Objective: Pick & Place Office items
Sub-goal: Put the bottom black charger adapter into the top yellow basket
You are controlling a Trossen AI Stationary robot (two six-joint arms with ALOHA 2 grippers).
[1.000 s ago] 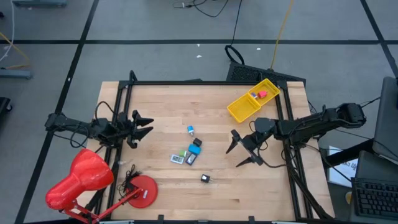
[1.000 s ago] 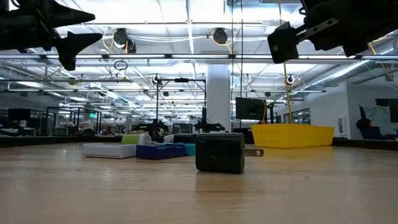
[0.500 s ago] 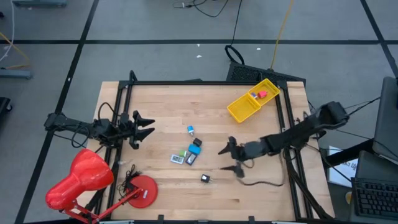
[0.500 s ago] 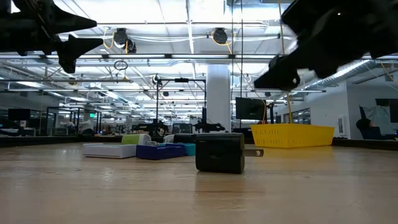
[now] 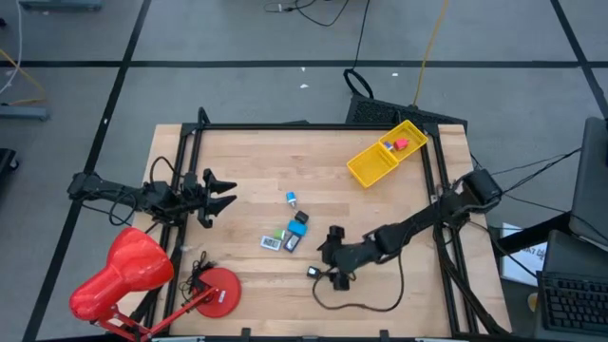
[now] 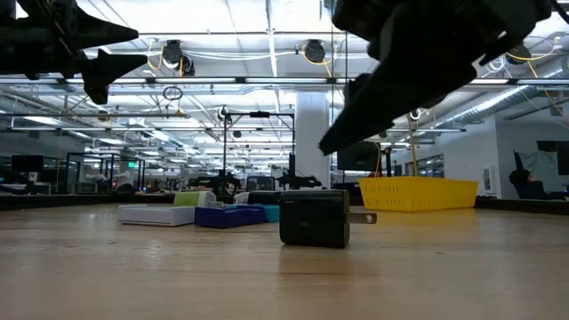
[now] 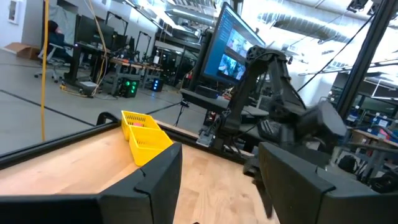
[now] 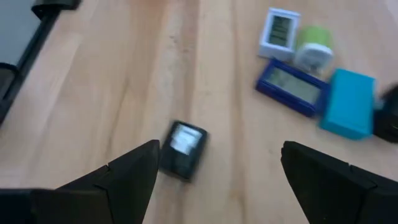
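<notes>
Hovering right gripper [image 5: 332, 266], jaws spread, above small black charger [image 8: 182, 149].

Both arms are dark, near-black, built of slim jointed links with bulkier housings at the joints, and thin black cables run along them and loop loose beside the right arm [image 5: 418, 223]. The left gripper [image 5: 226, 194] ends in two pointed, wedge-shaped black fingers [image 7: 146, 186], matte and angular with flat faceted faces. The right gripper [image 5: 332, 266] carries the same broad black fingers [image 8: 127, 174], tapering to blunt tips, with no markings visible
</notes>
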